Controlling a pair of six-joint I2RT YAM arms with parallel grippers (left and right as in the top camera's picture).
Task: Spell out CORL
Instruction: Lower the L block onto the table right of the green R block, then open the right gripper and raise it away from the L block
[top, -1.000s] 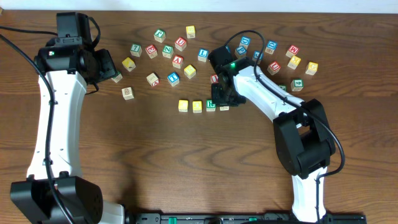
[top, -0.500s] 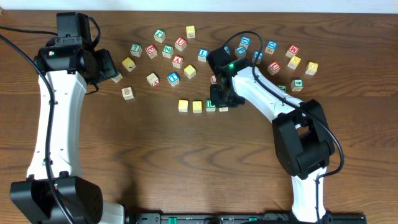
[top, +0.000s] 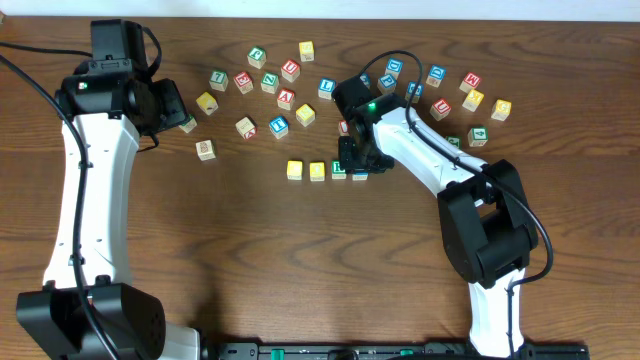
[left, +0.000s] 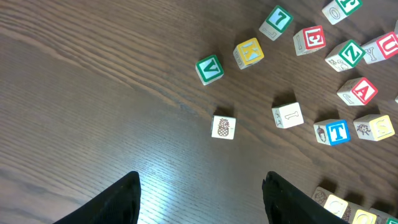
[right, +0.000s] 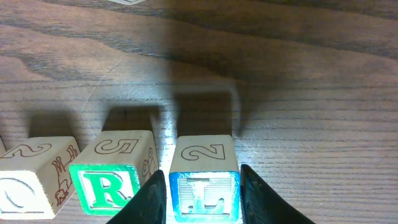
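A row of blocks lies mid-table: two yellow blocks (top: 294, 170) (top: 317, 171), a green R block (top: 339, 170) and a blue L block (top: 359, 173). In the right wrist view the L block (right: 205, 180) stands on the table right next to the R block (right: 115, 174), with an O block (right: 31, 180) to the left. My right gripper (right: 204, 200) is opening at the L block's sides; overhead it hangs over the row's right end (top: 357, 160). My left gripper (left: 200, 199) is open and empty above bare wood at the far left (top: 172, 110).
Several loose letter blocks lie scattered along the far side of the table (top: 285, 85), with more to the right of my right arm (top: 470, 100). A pineapple block (left: 223, 127) and a green V block (left: 209, 69) lie ahead of my left gripper.
My right gripper with the L block has shifted very slightly left toward the R block. The left arm has not moved.
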